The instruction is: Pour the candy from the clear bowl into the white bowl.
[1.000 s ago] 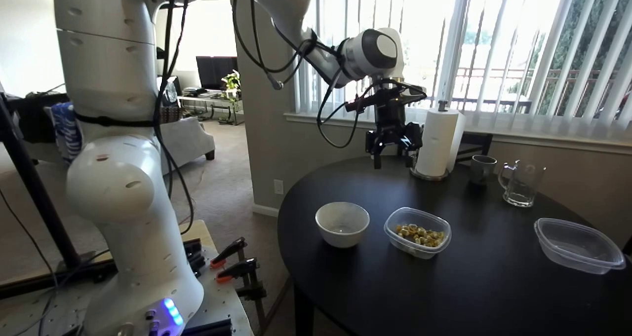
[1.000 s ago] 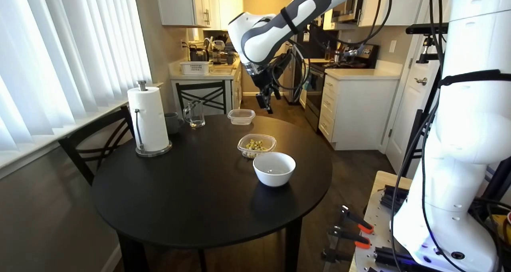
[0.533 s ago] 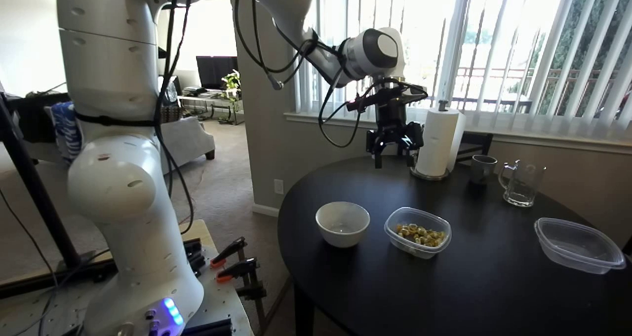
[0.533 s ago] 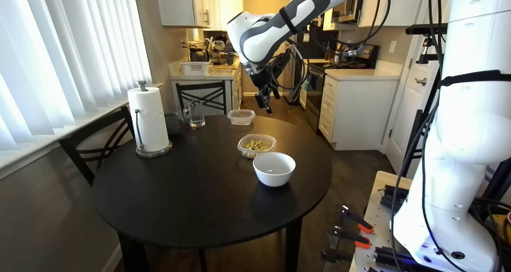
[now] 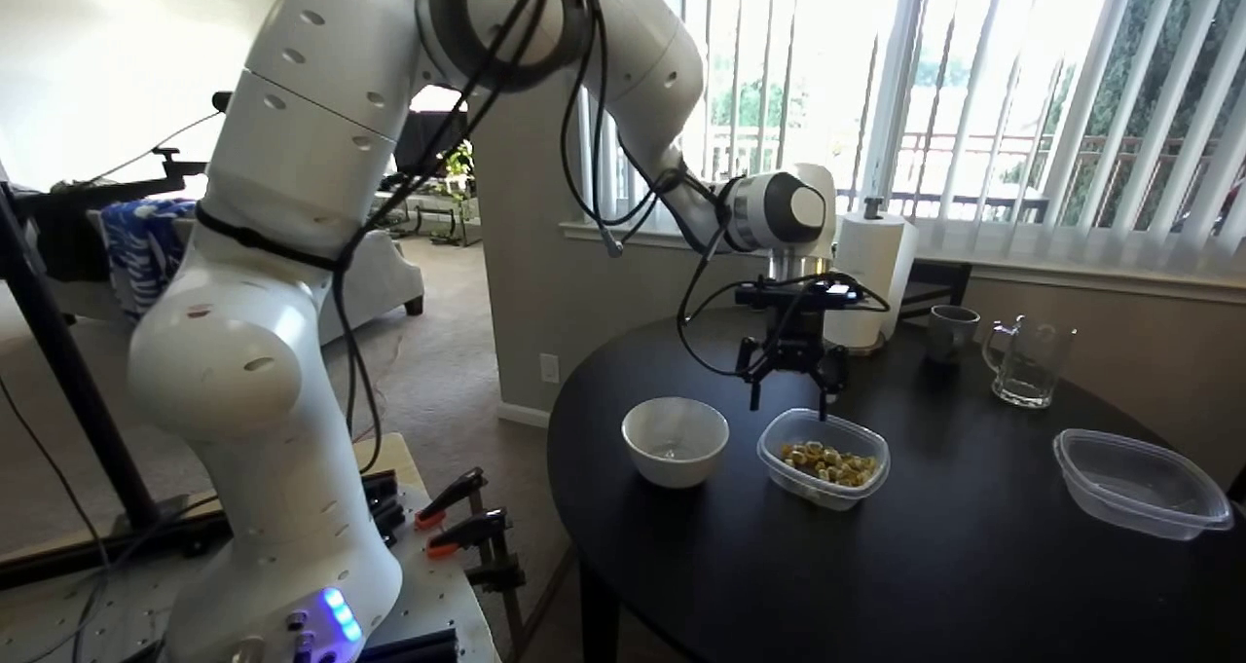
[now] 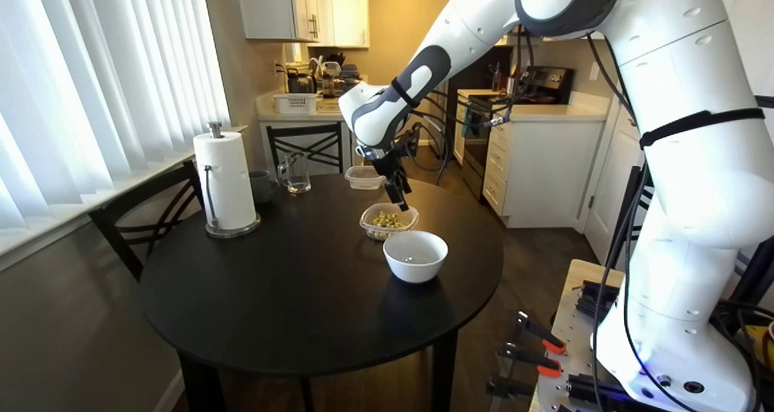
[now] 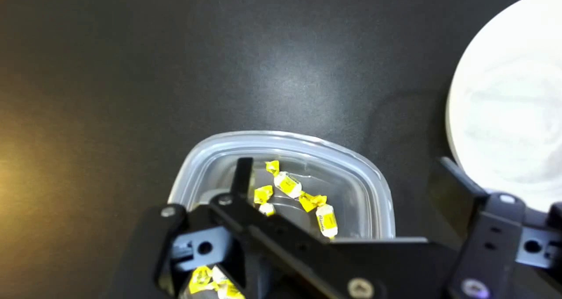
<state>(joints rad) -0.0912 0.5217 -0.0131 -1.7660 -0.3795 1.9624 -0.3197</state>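
The candy [image 5: 827,465] is a heap of yellow-and-white wrapped pieces, also seen in the other views [image 6: 387,219] [image 7: 327,220]. It lies in the clear bowl [image 5: 820,495], a rounded-rectangular clear tub, whose rim shows in the wrist view [image 7: 281,137]. The white bowl [image 5: 675,463] stands upright beside it and holds nothing visible; it shows at the right of the wrist view [image 7: 505,92]. My gripper [image 5: 789,408] is open and empty above the clear bowl's far side, apart from it. In the wrist view the gripper's [image 7: 346,161] fingers are wide apart and hide part of the candy.
On the dark round table [image 5: 973,566] stand a second clear container [image 5: 1139,512], a glass mug [image 5: 1032,361], a grey mug [image 5: 949,337] and a paper towel roll [image 6: 225,179]. The roll stands just behind my gripper in an exterior view.
My arm has leaned forward and my gripper has come down over the table toward the clear bowl. The bowls and the candy have not moved.
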